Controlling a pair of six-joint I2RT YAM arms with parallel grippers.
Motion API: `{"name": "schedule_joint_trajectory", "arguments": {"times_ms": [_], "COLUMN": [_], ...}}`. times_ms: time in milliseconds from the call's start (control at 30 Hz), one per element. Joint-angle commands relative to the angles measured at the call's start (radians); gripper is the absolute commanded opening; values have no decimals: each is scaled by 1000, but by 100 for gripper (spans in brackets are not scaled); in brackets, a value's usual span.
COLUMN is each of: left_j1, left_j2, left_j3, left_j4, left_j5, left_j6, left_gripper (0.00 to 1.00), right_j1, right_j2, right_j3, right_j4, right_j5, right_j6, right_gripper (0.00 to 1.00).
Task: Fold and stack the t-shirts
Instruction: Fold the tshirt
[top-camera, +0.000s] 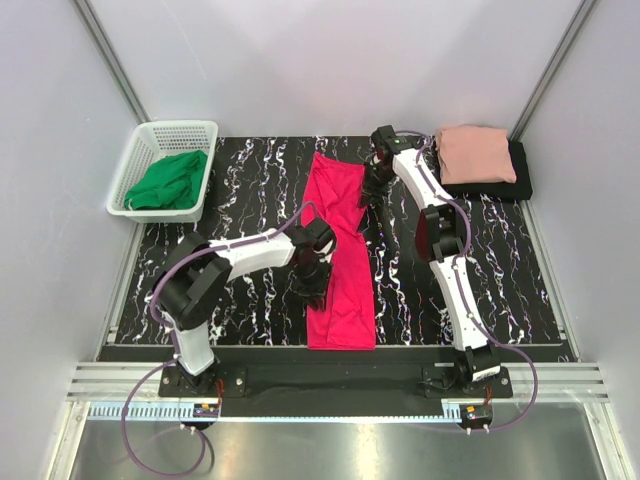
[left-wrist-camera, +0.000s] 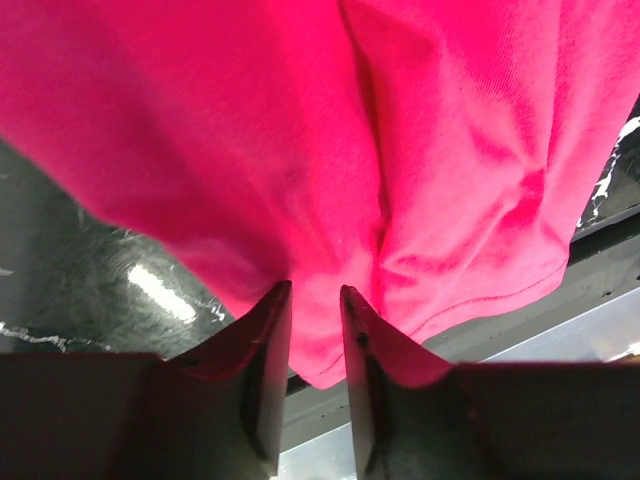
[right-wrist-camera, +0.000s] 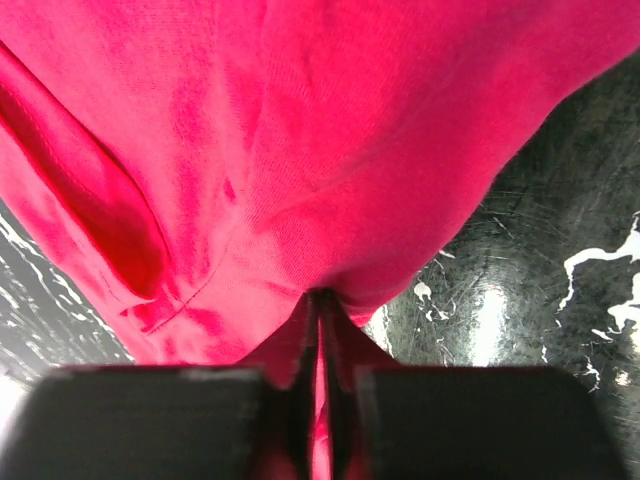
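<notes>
Three t-shirts in sight on a black marbled desk (top-camera: 240, 190). Largest by spread: crimson t-shirt (top-camera: 345, 290), lying mid-desk as a long narrow strip from the near edge toward the far side, already doubled lengthwise. Next, at the far right corner: salmon t-shirt (top-camera: 477, 152), folded square, resting on top of black t-shirt (top-camera: 522, 180), also folded. Far left: white basket (top-camera: 130, 170) holding green cloth (top-camera: 170, 183), well apart from the work.

Smaller still: left gripper (top-camera: 308, 285) at the strip's left edge toward the near end, right gripper (top-camera: 372, 190) at its right edge toward the far end. From the right wrist view: jaws pressed together on a pinch of crimson cloth, wrinkles running into them. From the left wrist view: jaws narrowly apart with the hem in the gap; cannot tell whether biting or only straddling.

Probably taking brief hold to straighten the strip before a crosswise fold. To do it well: make sure of a firm bite through both layers on the left before any lift, raise both holds level, keep the strip taut, lay one end squarely over the other with edges matched, then carry to the salmon-topped stack.
</notes>
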Motion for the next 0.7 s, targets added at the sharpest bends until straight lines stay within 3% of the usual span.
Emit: {"name": "schedule_joint_trajectory", "arguments": {"times_ms": [0, 133, 200, 667], "left_j1": [-16, -33, -42, -48], "left_j2": [9, 11, 4, -60], "left_j3": [-6, -27, -44, -151], "left_j4": [49, 55, 57, 69], "left_j5": [22, 16, 16, 41], "left_j6": [-2, -14, -18, -21], "left_gripper": [26, 4, 0, 0], "right_j1": [-4, -14, -24, -82], "right_j2": [43, 51, 63, 109], "right_j3": [18, 39, 56, 127], "right_j4": [24, 29, 33, 135], "right_j5": [2, 10, 13, -42], "right_j6": [2, 11, 20, 59], "right_gripper": [0, 0, 0, 1]}}
